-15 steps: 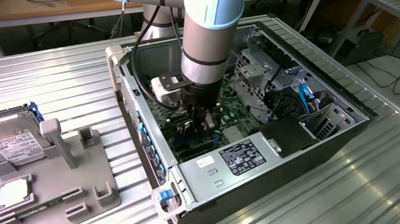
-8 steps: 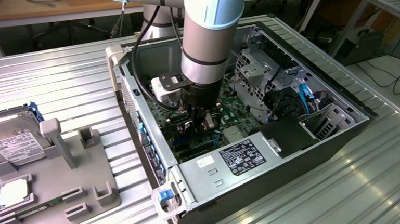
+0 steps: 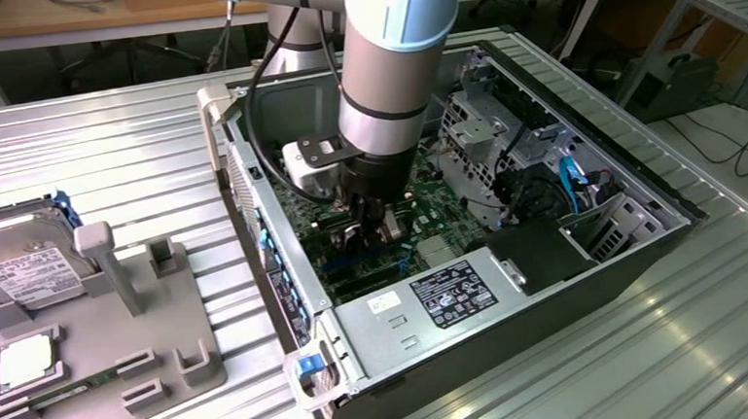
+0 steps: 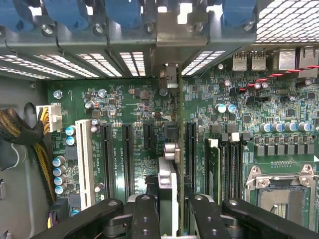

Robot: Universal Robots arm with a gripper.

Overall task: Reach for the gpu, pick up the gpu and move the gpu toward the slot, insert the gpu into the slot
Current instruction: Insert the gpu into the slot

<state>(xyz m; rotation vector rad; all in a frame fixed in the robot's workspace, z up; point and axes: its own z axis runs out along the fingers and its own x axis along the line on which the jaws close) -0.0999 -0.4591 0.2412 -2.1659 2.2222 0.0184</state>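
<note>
A: Status of the gpu (image 4: 168,179)?

B: Clamped edge-on between the fingers (image 4: 145,214) of the gripper (image 4: 169,219). Down inside the case (image 3: 603,132), close over the motherboard (image 4: 134,104). Bracket end toward the rear openings (image 4: 134,62), below the blue latches (image 4: 124,10).

A: Seated in the slot?

B: Cannot tell. Hidden under the card's lower edge. Lined up between a short black connector (image 4: 148,132) and a long one (image 4: 190,149).

A: Handling?

B: Judged light, thin, stiff, but fragile: bare board, exposed parts, edge contacts. Best gripped on the flat faces near the upper edge, as now, clear of the heatsink and contacts. No twist, no side load; likely to crack or bend pins rather than flex. Smooth metal bracket, probably slippery, so a poor hold point.

A: Containers?

B: Two. Case, open on top: motherboard, power supply (image 3: 445,298), drive cage (image 3: 480,125), blue cable (image 3: 570,173), memory module (image 4: 213,169) just beside an empty-looking CPU socket (image 4: 281,191). Grey tray (image 3: 161,349) at the exterior view's left, well apart from the case: hard drive (image 3: 20,270) propped at an angle, a CPU (image 3: 26,359) lying flat, a memory stick (image 3: 61,392) in a groove. Several tray holders bare.
</note>
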